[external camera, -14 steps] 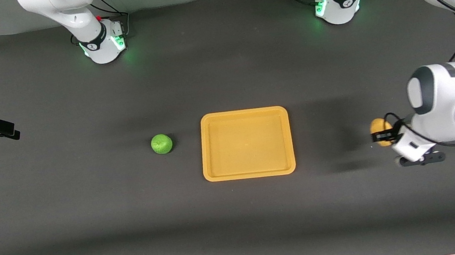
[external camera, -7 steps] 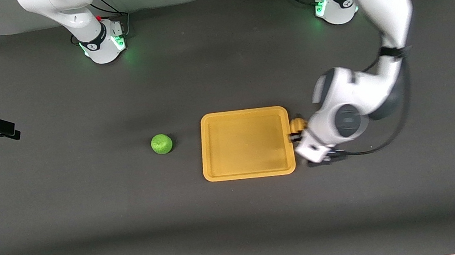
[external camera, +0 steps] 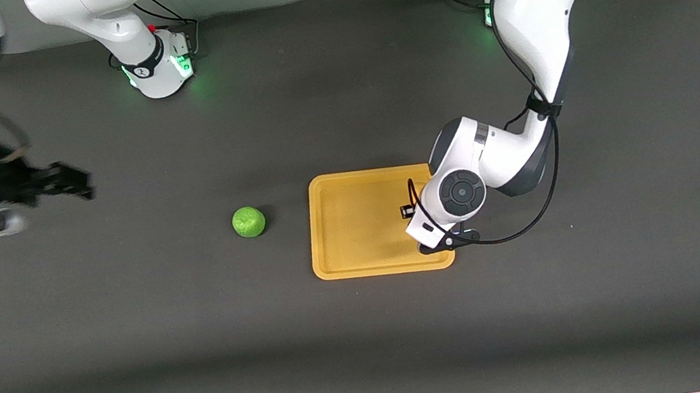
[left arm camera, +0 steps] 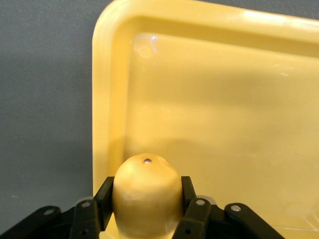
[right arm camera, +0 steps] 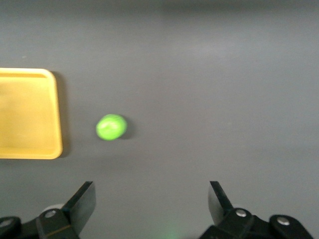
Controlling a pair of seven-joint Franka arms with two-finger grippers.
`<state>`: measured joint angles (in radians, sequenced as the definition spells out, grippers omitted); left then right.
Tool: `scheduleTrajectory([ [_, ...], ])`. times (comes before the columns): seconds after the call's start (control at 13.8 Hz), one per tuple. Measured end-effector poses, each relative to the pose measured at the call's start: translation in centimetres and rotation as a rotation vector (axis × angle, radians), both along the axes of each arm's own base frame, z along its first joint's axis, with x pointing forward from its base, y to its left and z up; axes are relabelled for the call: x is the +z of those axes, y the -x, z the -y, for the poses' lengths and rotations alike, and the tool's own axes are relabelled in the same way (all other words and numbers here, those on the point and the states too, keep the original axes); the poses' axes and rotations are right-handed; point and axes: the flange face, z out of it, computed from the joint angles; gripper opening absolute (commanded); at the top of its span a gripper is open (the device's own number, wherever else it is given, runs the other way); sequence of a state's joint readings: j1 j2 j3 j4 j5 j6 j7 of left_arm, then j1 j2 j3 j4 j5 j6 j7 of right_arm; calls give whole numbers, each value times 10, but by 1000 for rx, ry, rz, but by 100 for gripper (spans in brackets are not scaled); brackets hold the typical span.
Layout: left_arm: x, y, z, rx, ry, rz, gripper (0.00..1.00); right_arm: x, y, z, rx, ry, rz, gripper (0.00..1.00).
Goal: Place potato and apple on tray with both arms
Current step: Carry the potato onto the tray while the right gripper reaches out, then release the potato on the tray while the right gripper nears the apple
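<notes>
One potato (left arm camera: pixel 145 196) — over tray (left arm camera: pixel 107 99) corner

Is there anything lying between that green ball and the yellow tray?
No. Between the apple and the tray there is only bare dark tabletop, as both the front view and the right wrist view show.

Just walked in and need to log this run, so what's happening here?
The left claw is shut on the smooth yellow-tan oval potato, holding it over the flat orange-yellow plastic tray. The round bright green apple sits on the dark table beside the tray, toward the right arm's end. The right claw is open, up over that end of the table.
</notes>
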<state>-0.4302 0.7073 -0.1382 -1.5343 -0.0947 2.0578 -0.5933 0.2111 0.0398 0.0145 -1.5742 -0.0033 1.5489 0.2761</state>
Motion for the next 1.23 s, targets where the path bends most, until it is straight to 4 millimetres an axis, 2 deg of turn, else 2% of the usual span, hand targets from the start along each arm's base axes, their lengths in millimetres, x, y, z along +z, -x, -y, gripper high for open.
scheduleTrajectory([
  [0.14,-5,0,3,-1,6,11,55,-3,18,-59,14,7,-4,100],
  [0.22,-8,1,6,-4,7,14,59,-6,26,-79,25,2,-13,100],
  [0.29,-9,2,8,-7,8,15,59,-10,34,-90,33,-14,-27,100],
  [0.43,-10,3,9,-10,7,16,59,-22,42,-93,34,-33,-37,100],
  [0.58,-10,2,7,-12,1,20,59,-44,53,-96,42,-44,-25,100],
  [0.72,-11,1,5,-26,-17,29,59,-83,64,-101,42,-47,-13,100],
  [1.01,-19,1,2,-54,-50,39,73,-187,81,-94,27,-56,25,100],
  [1.08,-19,1,2,-55,-51,40,81,-210,85,-92,23,-55,29,100],
  [1.23,-19,1,2,-57,-52,41,83,-248,84,-91,16,-53,30,100],
])
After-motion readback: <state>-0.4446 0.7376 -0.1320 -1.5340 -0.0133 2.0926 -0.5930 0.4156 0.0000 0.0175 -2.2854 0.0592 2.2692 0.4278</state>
